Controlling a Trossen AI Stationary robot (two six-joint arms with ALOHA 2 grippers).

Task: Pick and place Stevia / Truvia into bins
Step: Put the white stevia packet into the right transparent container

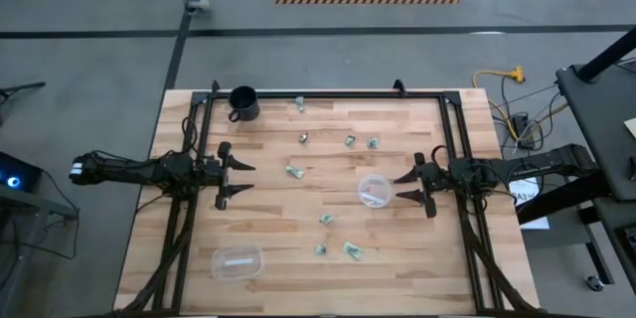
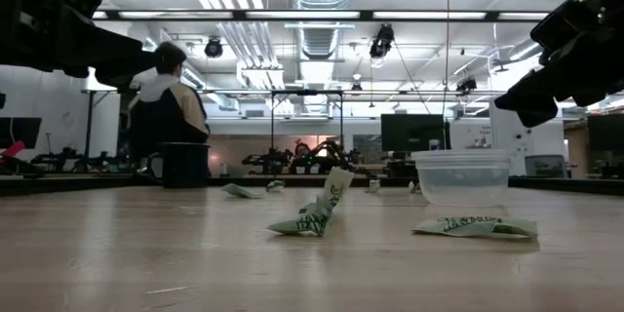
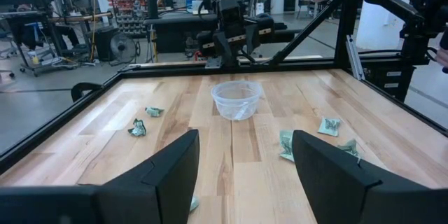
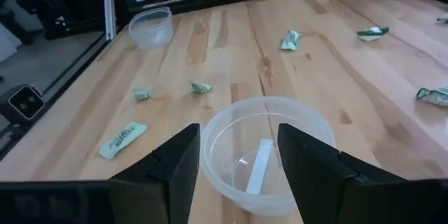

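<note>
1. Pale green-and-white sweetener packets (image 1: 295, 171) lie scattered over the middle of the wooden worktop (image 1: 397, 258); none sits between the fingers of either claw.
2. One packet (image 1: 352, 249) and two crumpled ones lie toward the near edge, and others lie toward the far edge, near the black mug (image 1: 242, 102).
3. Just in front of the right claw (image 1: 411, 186) stands the round clear bowl (image 1: 374, 191), with a white strip (image 4: 258, 164) lying inside it.
4. The right claw's fingers stand apart, empty, pointing at the bowl's rim.
5. The left claw (image 1: 238, 178) hovers at the worktop's left side, fingers apart, holding nothing; the nearest packet lies a short way ahead of it.
6. The rounded-rectangular clear tub (image 1: 237, 262) stands at the near left corner, well apart from both claws, with a pale strip inside.
7. A person (image 2: 164, 97) sits in the room beyond.
</note>
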